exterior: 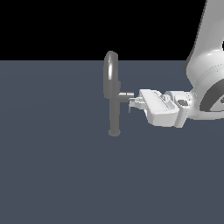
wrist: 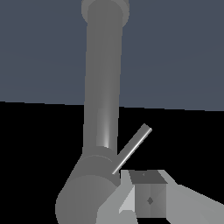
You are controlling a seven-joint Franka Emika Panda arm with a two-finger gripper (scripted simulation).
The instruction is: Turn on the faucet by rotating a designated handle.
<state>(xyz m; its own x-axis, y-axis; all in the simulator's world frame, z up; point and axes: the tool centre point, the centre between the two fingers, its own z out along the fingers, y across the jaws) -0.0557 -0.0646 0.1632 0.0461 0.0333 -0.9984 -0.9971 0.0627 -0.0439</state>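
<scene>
The grey faucet (exterior: 114, 109) stands upright on the floor on a small round base, with its arched loop spout (exterior: 111, 72) on top. The handle's short stub (exterior: 126, 95) sticks out of the post toward the exterior view's right. My gripper (exterior: 132, 103) is level with that stub, right at its end, and lies horizontal. In the wrist view the post (wrist: 103, 87) fills the middle and the thin lever rod (wrist: 133, 146) slants out from the stub (wrist: 87, 192). The gripper (wrist: 131, 203) sits right beside the rod's base. Its fingertips (wrist: 149, 199) show no gap and hold nothing.
The white arm (exterior: 205, 83) comes in from the exterior view's right edge. The faucet stands on a flat dark grey-blue floor (exterior: 52, 166), with a black background behind it.
</scene>
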